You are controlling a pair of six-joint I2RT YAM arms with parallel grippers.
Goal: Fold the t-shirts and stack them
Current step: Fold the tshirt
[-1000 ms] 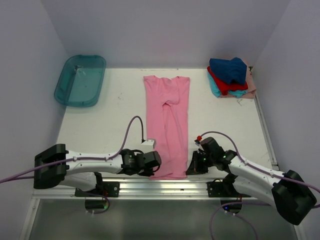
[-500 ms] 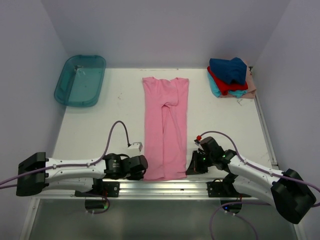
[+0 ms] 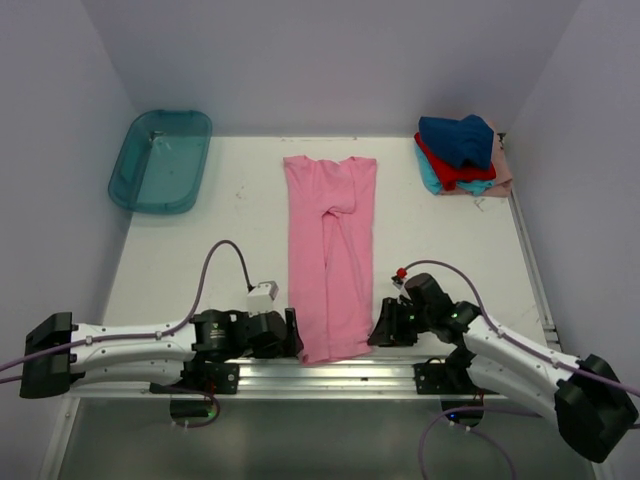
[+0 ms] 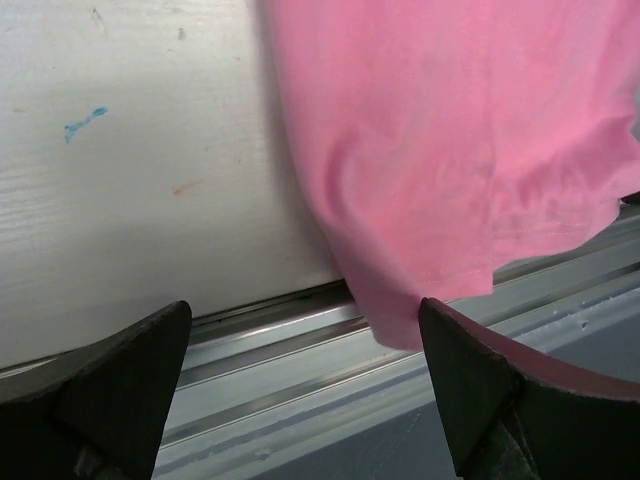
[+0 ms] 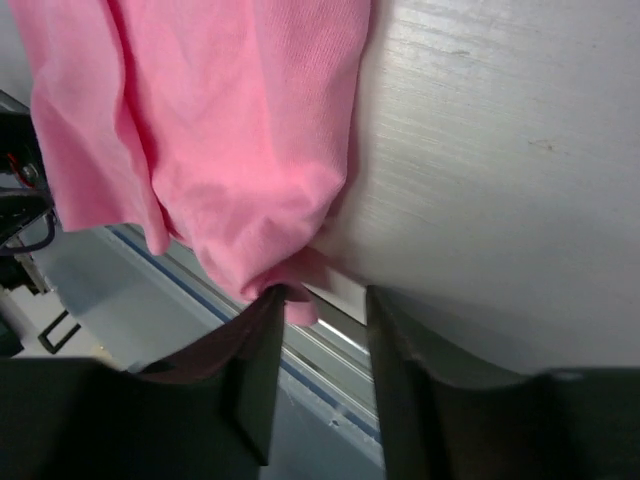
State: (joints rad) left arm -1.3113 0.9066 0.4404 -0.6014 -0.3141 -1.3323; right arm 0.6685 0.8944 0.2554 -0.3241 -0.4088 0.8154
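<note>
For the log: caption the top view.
Pink shirt folded lengthwise, left pincer and right pincer at its near hem; shirt stack and tub beyond.

Top external: fixed high at the near side, looking down and forward over the whole white surface [image 3: 180, 230]. Left wrist: close and low, facing the left corner of the pink t-shirt [image 4: 450, 150] hem and the metal rail [image 4: 280, 345]. Right wrist: equally close, at the opposite corner. All three views share hem and rail.
</note>
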